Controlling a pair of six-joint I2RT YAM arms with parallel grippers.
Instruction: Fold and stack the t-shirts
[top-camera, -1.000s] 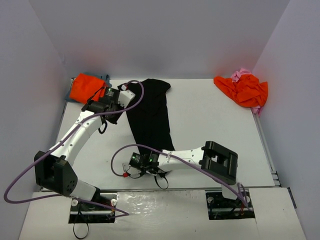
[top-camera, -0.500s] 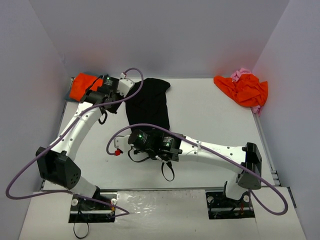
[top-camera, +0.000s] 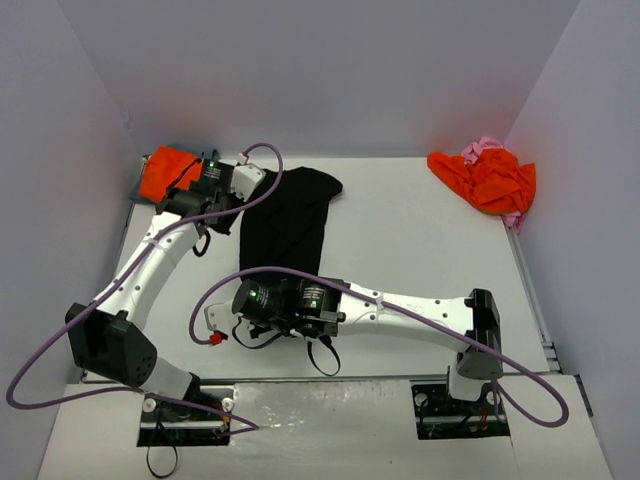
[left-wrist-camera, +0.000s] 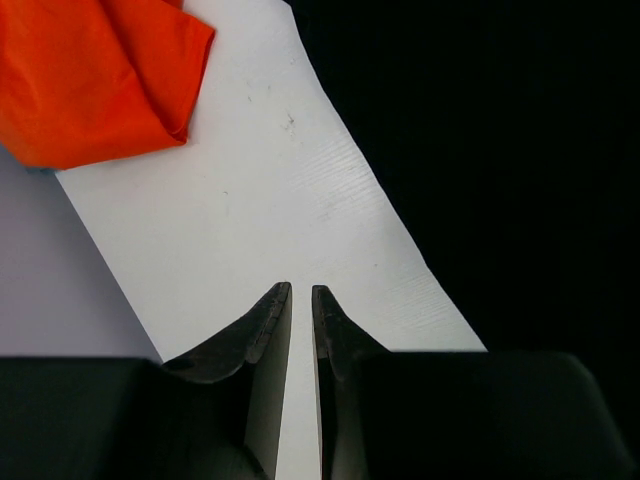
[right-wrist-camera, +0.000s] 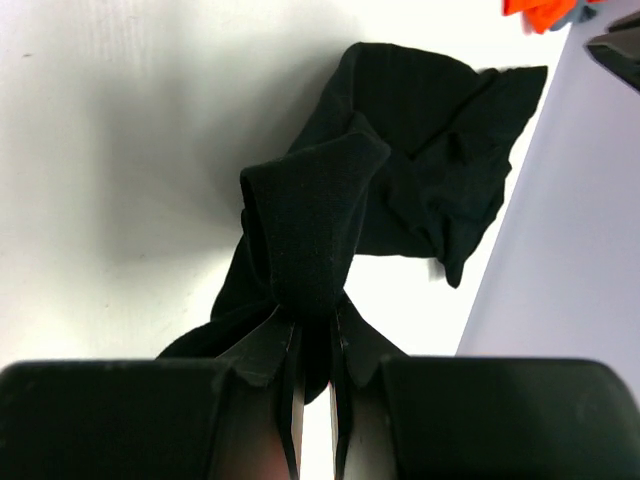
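Right gripper (right-wrist-camera: 310, 318): clamped tight on a bunched fold of the soft black cloth t-shirt (top-camera: 292, 215), which humps up over my fingertips. Since a second ago my right arm has stretched out and swung left, taking the shirt's near end with it. The strip slanted near-right then; it slants near-left now. Its long axis runs far to near on the flat white table (top-camera: 420, 250), with the far end toward the back wall and the near end in my right grip. That end is lifted off the surface, though my wrist covers it from above. Left gripper (left-wrist-camera: 300, 292): narrow slit, nothing in it, over bare table just beside the shirt's edge. It has moved closer to the folded bright orange t-shirt (top-camera: 165, 172) in the far-left corner.
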